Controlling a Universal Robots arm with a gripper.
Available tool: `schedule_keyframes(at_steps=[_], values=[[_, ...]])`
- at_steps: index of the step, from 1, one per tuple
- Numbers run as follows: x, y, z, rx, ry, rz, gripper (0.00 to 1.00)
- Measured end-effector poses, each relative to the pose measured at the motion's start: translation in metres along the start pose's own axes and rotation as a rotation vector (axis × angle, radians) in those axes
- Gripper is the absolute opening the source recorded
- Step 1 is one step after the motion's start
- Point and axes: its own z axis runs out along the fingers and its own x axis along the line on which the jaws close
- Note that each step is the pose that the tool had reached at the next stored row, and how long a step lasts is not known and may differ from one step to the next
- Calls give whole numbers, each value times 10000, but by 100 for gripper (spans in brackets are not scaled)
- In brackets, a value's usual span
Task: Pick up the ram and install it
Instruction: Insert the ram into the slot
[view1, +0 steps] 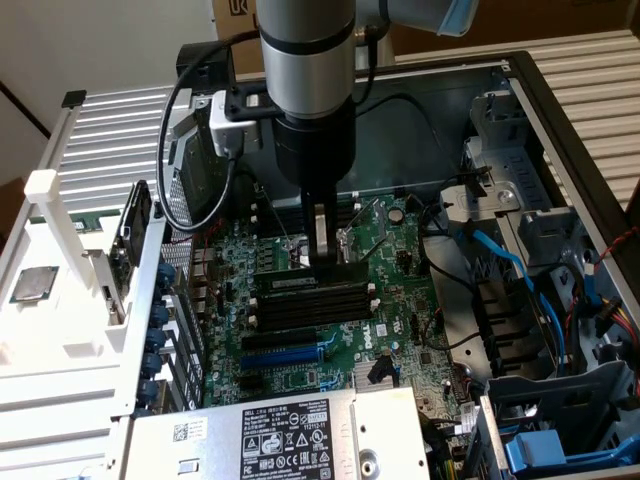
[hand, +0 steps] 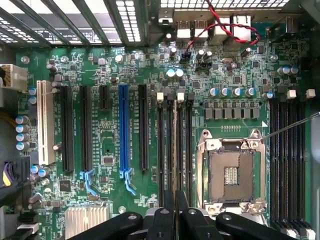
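The ram (view1: 296, 283) is a thin dark-green stick with a pale label. It stands on edge over the nearer bank of black memory slots (view1: 312, 303) on the motherboard. My gripper (view1: 322, 262) reaches straight down into the open case and is shut on the ram's upper edge near its middle. In the wrist view the ram (hand: 175, 150) shows edge-on as a thin pale line running between the slots (hand: 165, 150), with my gripper (hand: 175, 206) pinching it. Whether the ram is seated in the slot cannot be told.
The empty processor socket (hand: 231, 175) lies beside the slots, and a second bank of slots (hand: 290, 160) beyond it. A square silver chip (view1: 32, 285) rests on the white tray outside the case. The power supply (view1: 290, 430) and blue cables (view1: 520, 270) crowd the case's sides.
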Motion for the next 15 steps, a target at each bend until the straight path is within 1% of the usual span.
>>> schedule_keyframes(at_steps=[5, 8, 15], values=[[48, -3, 10, 1, -2, 0, 13], [102, -21, 16, 1, -2, 0, 13], [112, -22, 34, 1, -3, -41, 13]])
